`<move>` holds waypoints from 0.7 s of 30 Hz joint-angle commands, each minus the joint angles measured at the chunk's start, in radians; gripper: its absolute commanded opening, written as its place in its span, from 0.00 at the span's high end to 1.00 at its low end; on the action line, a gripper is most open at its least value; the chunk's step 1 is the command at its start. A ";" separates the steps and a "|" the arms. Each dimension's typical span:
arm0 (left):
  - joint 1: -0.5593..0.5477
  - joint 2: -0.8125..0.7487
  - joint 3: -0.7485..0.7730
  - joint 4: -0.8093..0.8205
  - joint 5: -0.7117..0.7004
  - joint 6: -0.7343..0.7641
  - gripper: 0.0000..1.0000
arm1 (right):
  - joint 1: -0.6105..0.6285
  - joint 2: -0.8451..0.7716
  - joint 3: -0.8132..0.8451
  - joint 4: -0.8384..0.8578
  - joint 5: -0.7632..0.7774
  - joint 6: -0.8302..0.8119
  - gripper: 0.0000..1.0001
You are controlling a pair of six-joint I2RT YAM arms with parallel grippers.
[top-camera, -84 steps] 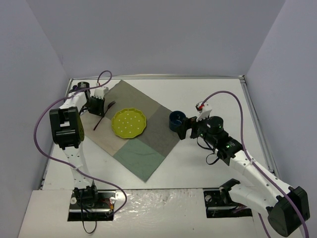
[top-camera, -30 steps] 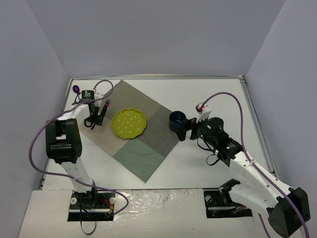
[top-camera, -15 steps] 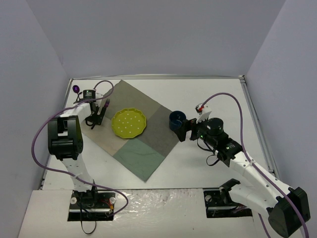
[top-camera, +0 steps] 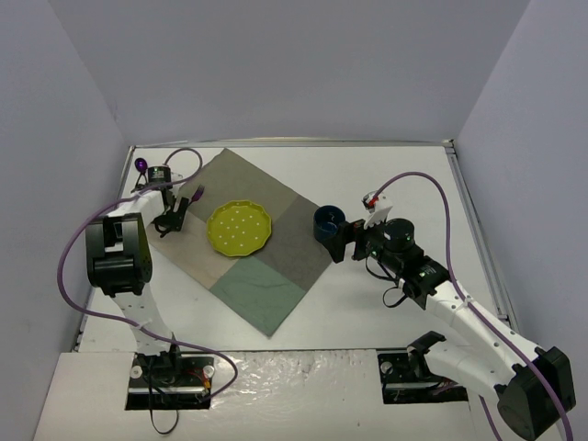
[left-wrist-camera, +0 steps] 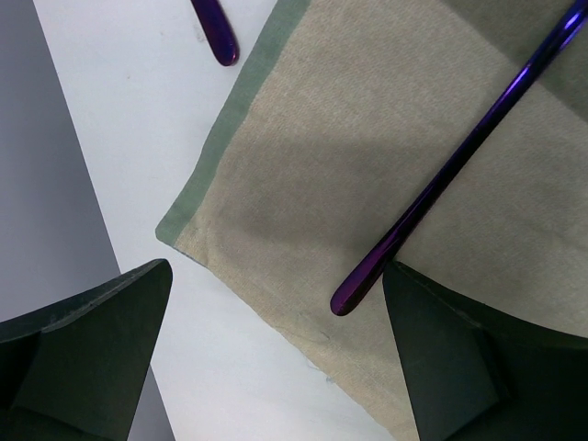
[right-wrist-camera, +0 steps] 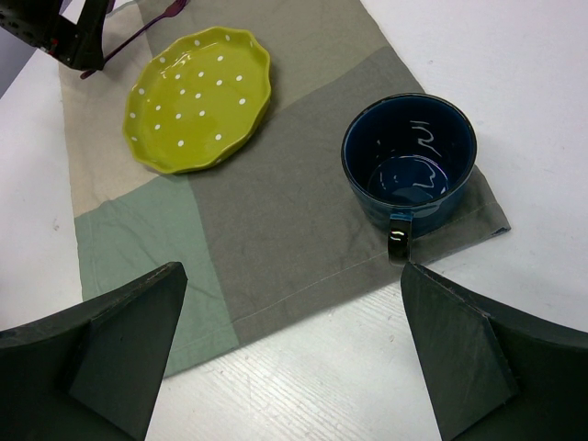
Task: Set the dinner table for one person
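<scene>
The place setting looks roughly half built, and the step in hand seems to be the cutlery; everything below is placed from the yellow-green plate, which sits near the middle of the patchwork cloth on the dinner table. Nearest the arm bases and to the plate's right, the right gripper hovers well up with its jaws spread wide and nothing between them; the blue cup stands just ahead of it on the cloth's right corner, its handle turned toward the fingers. To the plate's left, the left gripper hangs over the cloth's left corner, jaws apart and gripping nothing. A purple utensil lies flat on the cloth there, the end of its handle just beside one finger, its head pointing away from the arm bases and too small to name. Farthest off, beyond the plate's left and clear of the cloth, a second purple utensil rests on bare tabletop near the far-left corner.

I judge that this stray piece comes next; the left arm would need to reach further out, close on its thin handle low against the surface, and lay it beside the plate; a slim glossy handle lying flat may slip from the pads.
</scene>
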 commanded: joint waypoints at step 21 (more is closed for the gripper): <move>0.045 -0.044 0.081 0.061 0.030 -0.084 0.03 | 0.006 -0.011 0.018 0.063 -0.006 0.002 0.00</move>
